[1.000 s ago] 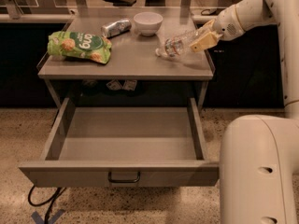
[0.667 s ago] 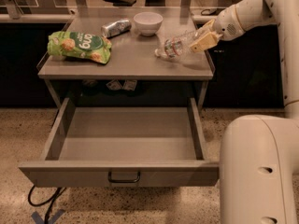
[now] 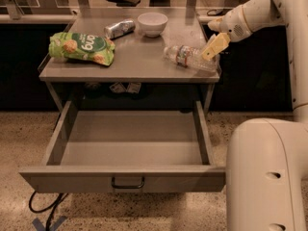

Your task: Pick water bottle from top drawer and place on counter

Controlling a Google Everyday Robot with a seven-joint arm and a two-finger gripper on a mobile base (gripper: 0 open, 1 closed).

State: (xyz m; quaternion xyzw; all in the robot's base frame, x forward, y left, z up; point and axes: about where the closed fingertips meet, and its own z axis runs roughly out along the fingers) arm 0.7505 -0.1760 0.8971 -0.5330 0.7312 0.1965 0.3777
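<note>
Bottle (image 3: 188, 57) lies on its side on the counter (image 3: 144, 64), near the right rim, cap pointing left. Drawer (image 3: 127, 179) stands pulled out below. Gripper (image 3: 215, 46) sits at the bottle's base end, touching or just over it; the jaws are open. Expect thin crinkled plastic: light, squashy, slick, ready to roll. If you regrip, take it across the label band, gently.
</note>
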